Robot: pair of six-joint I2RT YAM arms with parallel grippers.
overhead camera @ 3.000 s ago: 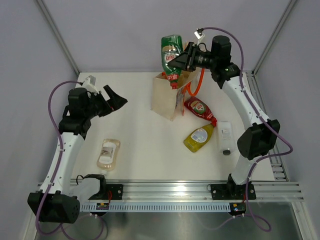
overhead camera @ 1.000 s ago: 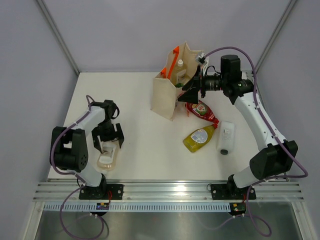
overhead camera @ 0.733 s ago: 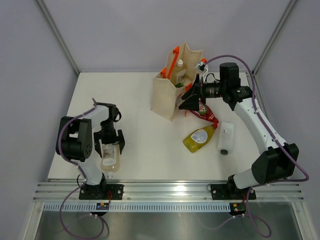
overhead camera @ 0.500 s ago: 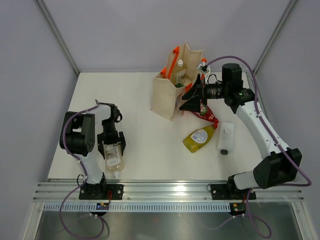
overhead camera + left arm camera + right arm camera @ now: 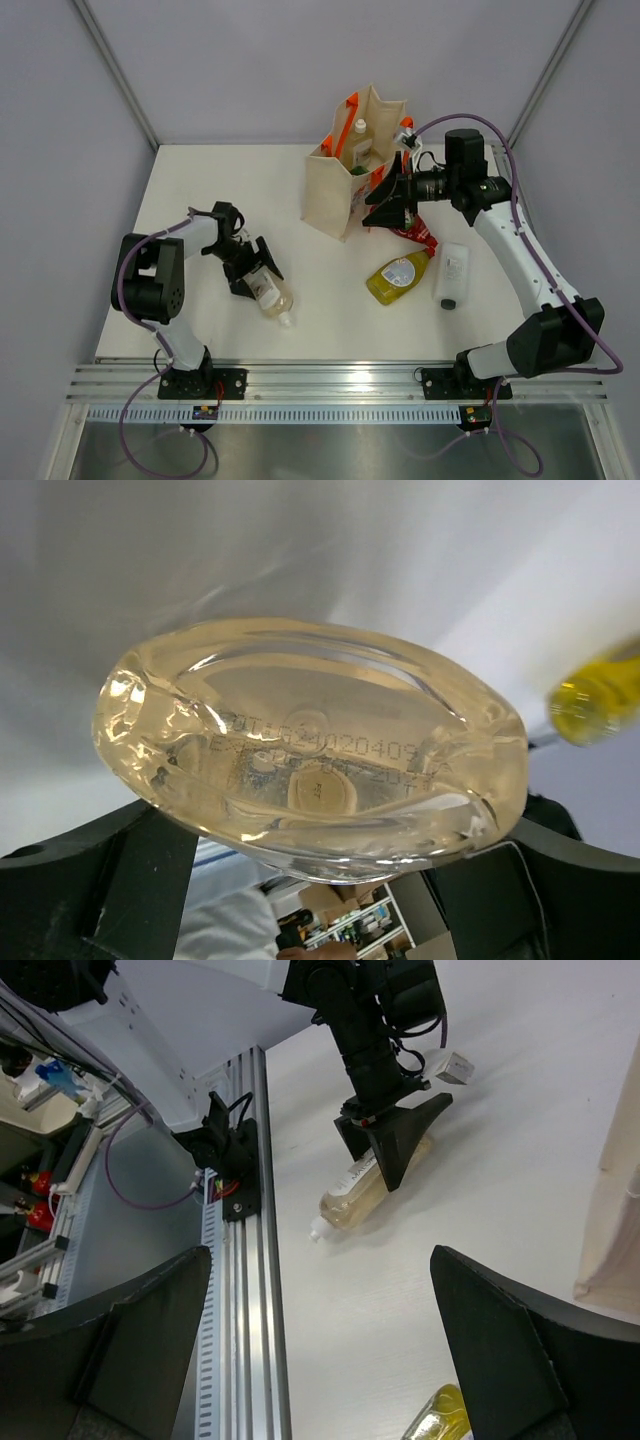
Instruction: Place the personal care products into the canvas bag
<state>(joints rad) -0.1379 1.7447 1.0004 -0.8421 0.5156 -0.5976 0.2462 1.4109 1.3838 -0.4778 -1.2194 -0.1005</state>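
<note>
Left claw (image 5: 252, 272) grips the amber bottle (image 5: 270, 295) across its base end. The left wrist view shows the clear oval bottom filling the gap between the two dark fingers. The bottle slants over the left half of the bench (image 5: 300, 335), not far from the near edge, with its white cap pointing toward that edge. Whether the cap touches the surface I cannot tell. Toward the right edge lie the yellow bottle (image 5: 397, 276) and, just beside it, the white bottle (image 5: 450, 274) with its dark cap nearest the near edge. Farther back the red bottle (image 5: 408, 226) lies partly hidden under the right claw (image 5: 388, 197), whose jaws stand wide with nothing between them. That claw hangs close to the canvas bag (image 5: 328, 200), which stands upright near the middle of the far edge with its orange handles up. A white-capped bottle (image 5: 360, 127) shows in the bag's open mouth. The step in hand looks like the carry of the amber bottle, with the pick made and the drop not yet done. The next move likely calls for lifting it clear of the bench, swinging it across to the far edge above the bag's mouth, and turning it so it slips in between the handles without knocking the bag over. The right claw probably needs to come to the bottle and take it from the left claw.
</note>
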